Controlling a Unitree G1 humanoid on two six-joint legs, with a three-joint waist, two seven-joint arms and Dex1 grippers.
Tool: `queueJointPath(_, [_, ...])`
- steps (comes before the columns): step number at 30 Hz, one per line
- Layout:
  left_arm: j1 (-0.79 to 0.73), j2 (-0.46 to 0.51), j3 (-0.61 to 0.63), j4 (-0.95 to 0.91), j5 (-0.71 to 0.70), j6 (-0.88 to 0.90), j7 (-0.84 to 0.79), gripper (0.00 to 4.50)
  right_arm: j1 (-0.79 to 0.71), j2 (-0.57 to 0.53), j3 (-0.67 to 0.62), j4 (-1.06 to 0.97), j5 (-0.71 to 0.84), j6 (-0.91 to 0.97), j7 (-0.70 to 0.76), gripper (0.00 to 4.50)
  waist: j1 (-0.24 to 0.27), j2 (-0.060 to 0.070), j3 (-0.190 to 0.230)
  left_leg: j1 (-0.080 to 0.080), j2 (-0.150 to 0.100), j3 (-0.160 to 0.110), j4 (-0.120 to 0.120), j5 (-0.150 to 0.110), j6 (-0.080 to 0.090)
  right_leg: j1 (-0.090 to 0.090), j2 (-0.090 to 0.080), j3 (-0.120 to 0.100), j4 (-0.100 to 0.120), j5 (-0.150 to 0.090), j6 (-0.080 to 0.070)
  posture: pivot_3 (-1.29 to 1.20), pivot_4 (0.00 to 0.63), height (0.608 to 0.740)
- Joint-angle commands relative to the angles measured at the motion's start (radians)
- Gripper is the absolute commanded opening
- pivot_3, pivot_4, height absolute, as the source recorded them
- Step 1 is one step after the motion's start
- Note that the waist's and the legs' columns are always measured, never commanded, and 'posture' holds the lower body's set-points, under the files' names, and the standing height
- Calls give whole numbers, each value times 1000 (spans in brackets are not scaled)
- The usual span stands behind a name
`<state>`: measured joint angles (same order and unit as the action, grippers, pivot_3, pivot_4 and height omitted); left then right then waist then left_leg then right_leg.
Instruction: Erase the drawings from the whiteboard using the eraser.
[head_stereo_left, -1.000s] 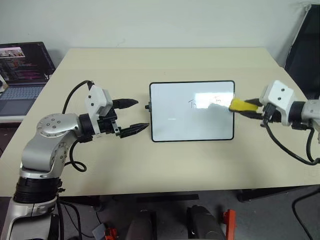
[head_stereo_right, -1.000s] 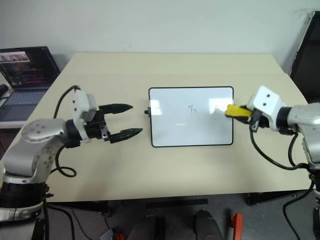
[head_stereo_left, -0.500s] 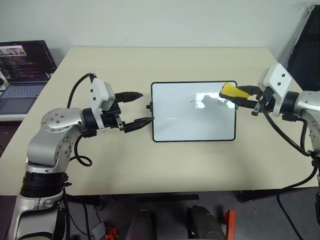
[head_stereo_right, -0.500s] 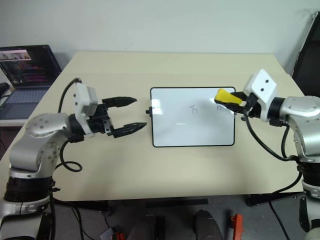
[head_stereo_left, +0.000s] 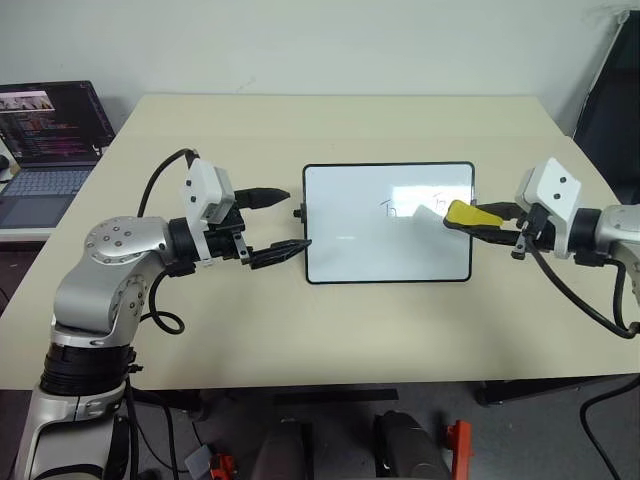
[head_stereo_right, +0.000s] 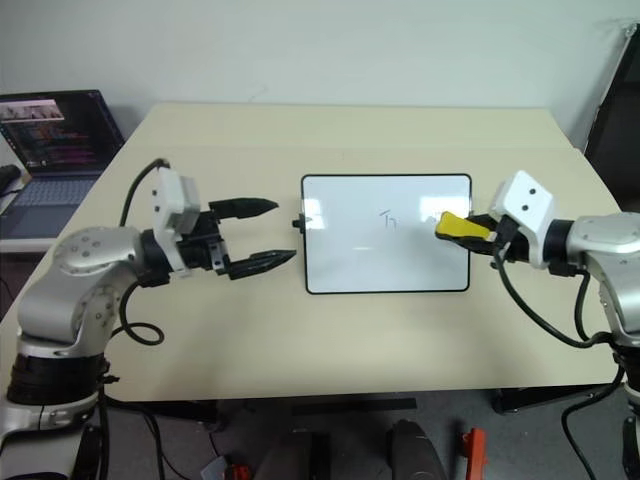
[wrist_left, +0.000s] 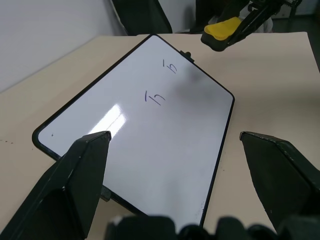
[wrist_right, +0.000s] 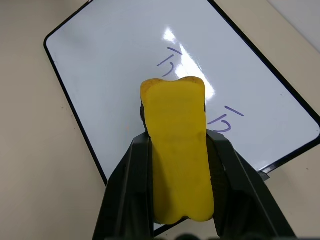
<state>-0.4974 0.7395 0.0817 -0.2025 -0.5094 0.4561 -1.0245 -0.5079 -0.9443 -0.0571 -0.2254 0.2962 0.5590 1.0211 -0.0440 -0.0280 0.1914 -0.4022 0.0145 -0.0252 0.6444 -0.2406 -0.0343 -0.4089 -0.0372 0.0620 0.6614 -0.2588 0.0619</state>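
The eraser (head_stereo_left: 466, 213), clenched in the right pincer (head_stereo_left: 487, 217), hangs over the board's (head_stereo_left: 350, 250) right side near the drawings (wrist_left: 157, 99). The board lies mid-tabletop (head_stereo_left: 300, 330). The left pincer (head_stereo_left: 283, 220) gapes beside its left edge.

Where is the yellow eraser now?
In the head views, the eraser is clamped in the right tool, over the right end of the whiteboard, beside the drawings.

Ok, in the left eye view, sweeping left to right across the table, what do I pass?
Laptop → left gripper, fingers open → whiteboard → drawing → eraser → right gripper, shut on it.
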Motion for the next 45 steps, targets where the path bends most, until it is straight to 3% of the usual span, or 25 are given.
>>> queueJointPath(1, [-15, 11, 5, -25, -6, 0, -4, 4500, 7, -20, -28, -39, 11, 7, -5, 1017, 1, 0, 0, 0, 0, 0, 0, 0, 0, 0, 0, 0, 0, 0, 0, 0, 150, 740])
queueJointPath(21, [-9, -3, -20, -38, -7, 13, -9, 4500, 49, -51, -36, -79, 35, 32, 2, 1016, 5, 0, 0, 0, 0, 0, 1, 0, 0, 0, 0, 0, 1, 0, 0, 0, 150, 740])
queueJointPath(25, [-8, -10, -29, -33, -6, 9, -8, 4500, -81, 153, -15, -2, 34, -47, -145, 1016, -8, 0, 0, 1, 0, 0, 1, 0, 0, 0, 0, 1, 2, 0, 0, 0, 150, 740])
queueJointPath(29, [-2, -19, -51, -21, 13, -3, -11, 4500, -197, 371, 111, 90, -80, -144, -281, 1015, -17, 0, 0, 3, 1, 0, 1, 0, 0, 1, 2, 2, 4, 0, 0, 0, 150, 740])
queueJointPath(32, [-5, -29, -59, -14, 16, -6, -10, 4500, -254, 456, 190, 221, -193, -246, -354, 1015, -12, 0, 0, 2, 1, 0, 1, 0, 0, 1, 2, 1, 4, 0, 0, 0, 150, 740])
queueJointPath(38, [15, -33, -57, -31, 19, -5, -3, 4500, -306, 530, 250, 487, -308, -440, -412, 1015, 4, -1, 0, 1, -1, 0, 1, 0, 0, 1, -1, 0, 2, 1, 0, 0, 150, 740])
queueJointPath(45, [41, -30, -44, -57, 9, 4, 12, 4500, -325, 519, 239, 727, -390, -569, -492, 1015, 0, -1, 0, 2, -1, 0, 1, 0, 0, 1, -1, 0, 4, 1, 0, 0, 150, 740])
